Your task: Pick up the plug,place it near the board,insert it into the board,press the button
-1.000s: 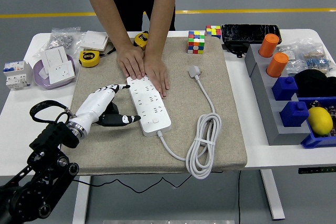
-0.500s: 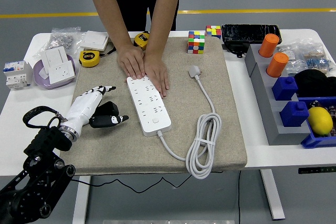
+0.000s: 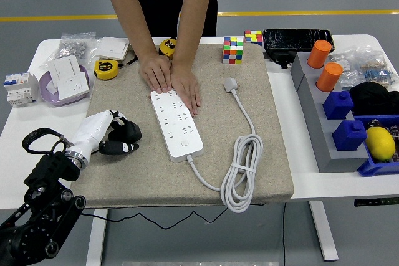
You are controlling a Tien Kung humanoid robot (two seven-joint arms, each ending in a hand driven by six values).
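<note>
Hidden: the right arm is not seen anywhere; the person [image 3: 165,4] at the far side is cut off at the top edge, so only torso and forearms are shown.
Hard to make out: the fingertips of the left hand [image 3: 112,136] are dark against the dark palm, and their exact curl is not easily read.
Left hand: it is brought in from the lower left corner and laid on the mat [image 3: 124,172], white-shelled on the back, with fingers drawn loosely inward and the thumb pointed right; nothing is held.
Board: a white strip [image 3: 177,124] is laid just to the right of the hand, not touched by it, with rows of sockets along its top and a round button [image 3: 184,143] near its close end.
Person's hands: both [image 3: 170,79] are pressed flat on the strip's far end, beyond the robot's hand and to its right.
Plug: a white plug [image 3: 231,84] is seen well to the right of the hand, past the strip, unplugged and lying on the mat.
Cable: a white cord [image 3: 244,166] is run from the plug down to a coiled loop, then back to the strip's close end.
Beyond the hand: a tape measure [image 3: 106,69] and a bowl [image 3: 47,88] holding white sockets are set on the table [image 3: 25,135].
</note>
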